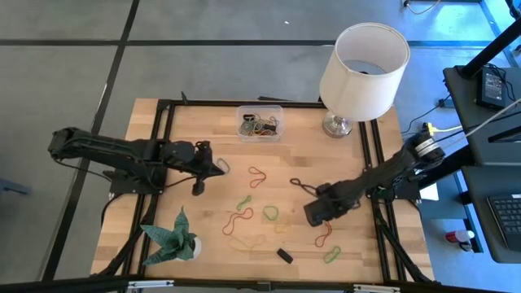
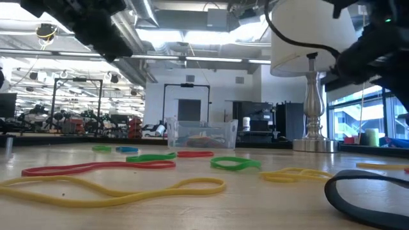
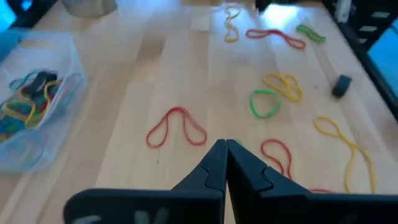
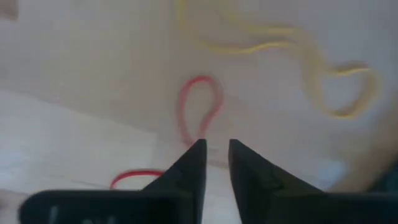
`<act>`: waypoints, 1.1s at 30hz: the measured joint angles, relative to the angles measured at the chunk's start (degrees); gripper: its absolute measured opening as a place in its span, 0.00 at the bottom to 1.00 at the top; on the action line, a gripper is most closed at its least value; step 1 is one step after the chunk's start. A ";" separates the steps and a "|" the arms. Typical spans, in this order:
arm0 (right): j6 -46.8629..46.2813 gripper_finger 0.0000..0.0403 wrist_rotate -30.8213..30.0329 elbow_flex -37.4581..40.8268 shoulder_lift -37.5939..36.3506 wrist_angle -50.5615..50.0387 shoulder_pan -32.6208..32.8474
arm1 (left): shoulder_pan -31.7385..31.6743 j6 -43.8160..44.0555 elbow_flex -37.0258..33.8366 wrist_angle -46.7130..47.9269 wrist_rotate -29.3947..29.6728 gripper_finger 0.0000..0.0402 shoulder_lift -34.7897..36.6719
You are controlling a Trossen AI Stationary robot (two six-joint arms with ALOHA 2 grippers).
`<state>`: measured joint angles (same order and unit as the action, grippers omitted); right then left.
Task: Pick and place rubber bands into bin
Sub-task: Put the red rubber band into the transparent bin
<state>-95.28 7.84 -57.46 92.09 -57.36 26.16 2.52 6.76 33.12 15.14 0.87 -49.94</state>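
Mostly thin twisted rubber bands [image 1: 259, 177], red, green, yellow.

The pale wooden counter [image 1: 203, 207] lies mostly open through its middle, strewn only with flat thin coloured rubber bands [image 1: 259, 176] that rise too little to block a passing claw. The tall white cylindrical lampshade on its silver base [image 1: 363, 61] stands at the far right corner with a clear gap of bare wood between it and the small clear plastic bin [image 1: 260, 122], and the bin's left side and near side are bare wood. The green folded-paper plant [image 1: 171, 236] fills the near left corner, and a small black rectangular block [image 1: 283, 255] sits near the front edge.
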 joint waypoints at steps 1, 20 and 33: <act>-0.66 0.19 0.13 -0.02 0.78 1.26 0.67 | 0.00 -0.52 0.03 0.32 -0.56 0.00 0.22; -2.16 0.38 0.68 -0.40 13.07 7.29 3.13 | 0.00 -1.82 0.00 5.74 -2.47 0.00 1.63; -5.11 0.01 -5.76 -3.63 11.71 7.45 3.51 | 0.00 -2.11 0.03 5.92 -2.45 0.01 3.30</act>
<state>-100.39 2.08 -61.09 103.81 -49.91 29.67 2.52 4.65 33.15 21.06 -1.58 -46.64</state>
